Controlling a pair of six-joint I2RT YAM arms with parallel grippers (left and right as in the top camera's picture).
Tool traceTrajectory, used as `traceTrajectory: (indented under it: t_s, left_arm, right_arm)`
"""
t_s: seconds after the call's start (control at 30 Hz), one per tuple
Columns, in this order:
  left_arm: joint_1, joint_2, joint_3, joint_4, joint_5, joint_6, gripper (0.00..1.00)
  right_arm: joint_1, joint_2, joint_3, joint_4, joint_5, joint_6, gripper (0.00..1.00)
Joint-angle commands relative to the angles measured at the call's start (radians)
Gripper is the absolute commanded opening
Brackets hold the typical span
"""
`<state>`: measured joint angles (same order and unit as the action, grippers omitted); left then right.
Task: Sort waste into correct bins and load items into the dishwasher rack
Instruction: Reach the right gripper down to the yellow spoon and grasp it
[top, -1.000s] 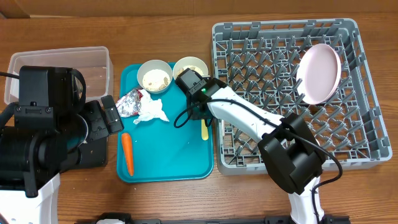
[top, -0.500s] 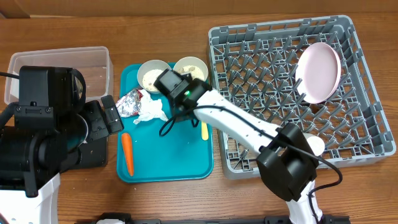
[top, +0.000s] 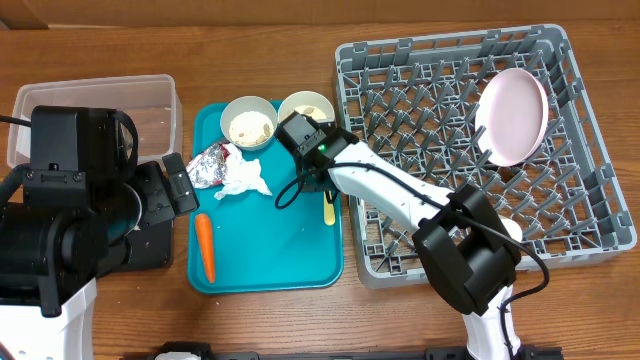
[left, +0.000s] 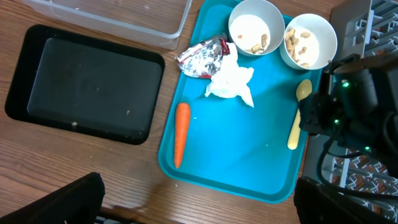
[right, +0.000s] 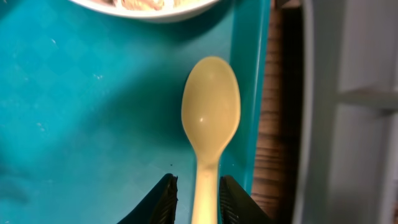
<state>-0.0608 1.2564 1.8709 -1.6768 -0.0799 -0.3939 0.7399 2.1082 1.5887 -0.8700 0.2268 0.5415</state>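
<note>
Pale-yellow spoon (right: 210, 106) flat on teal tray (right: 74, 124), right hand (right: 198, 190) astride handle, grip unclear.

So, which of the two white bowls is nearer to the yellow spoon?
The bowl beside the grey rack: the spoon lies close to its rim, while the other bowl sits farther off, near the foil wrapper.
</note>
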Motion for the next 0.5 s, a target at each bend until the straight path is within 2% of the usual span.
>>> traceTrajectory:
  t_s: [0.0,0.47]
  left_arm:
    - [0.006,-0.013,-0.003,0.001,-0.006,-0.003,1.0]
    - [0.006,-0.013,-0.003,0.002,-0.006,-0.003,1.0]
  right_arm:
    - [0.004,-0.017,-0.051,0.033,0.013,0.01,0.26]
    - [0.005,-0.015,-0.087,0.092,-0.055,0.013,0.29]
